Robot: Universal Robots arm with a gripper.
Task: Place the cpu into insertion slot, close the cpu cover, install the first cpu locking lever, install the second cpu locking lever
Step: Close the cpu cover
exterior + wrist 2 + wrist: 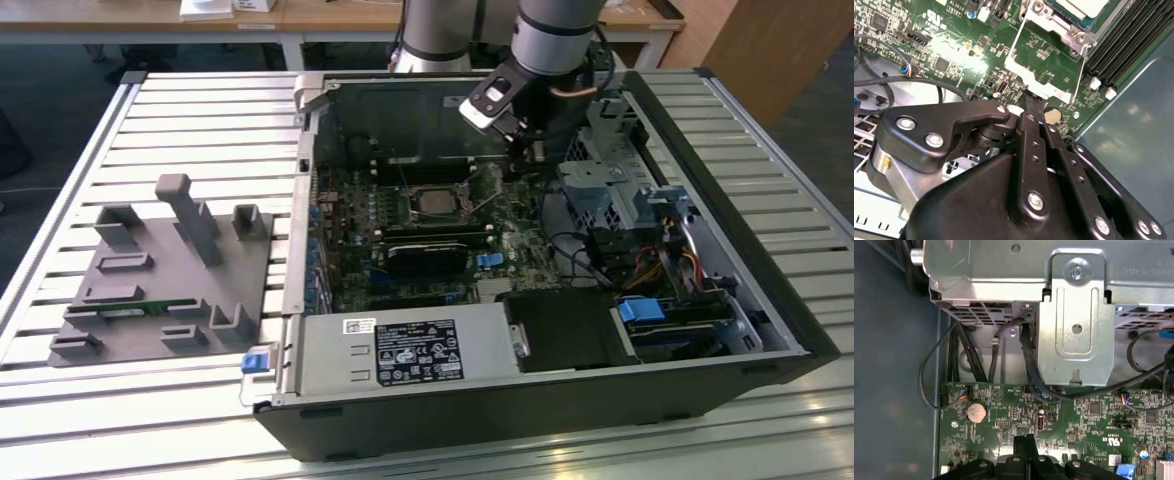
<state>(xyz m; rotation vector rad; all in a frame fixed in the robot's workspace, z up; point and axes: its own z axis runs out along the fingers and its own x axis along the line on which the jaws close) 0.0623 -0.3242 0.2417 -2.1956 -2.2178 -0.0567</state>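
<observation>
Nearest us in the exterior view, the supply box (414, 352) is lying along the front wall of the open case (534, 420), and the green board (400, 275) is stretching away behind it. Farther in, the cpu (438, 203) is sitting flat in the slot (411, 192), its grey metal top facing up and its edges running square with the board. Being square, it is showing us no long axis. The cover (486, 186) is standing swung open on the exterior view's right of the slot, tilting away from the cpu.

Just beyond it, the gripper (522, 165) is pointing down at the board. In the first wrist view we are seeing its fingers (1020, 446) pressing together with no gap. In the second wrist view their tip is meeting the cover's free edge, though they are not pinching it. Farthest back, the arm (554, 35) is hanging steeply over the case's rear.
</observation>
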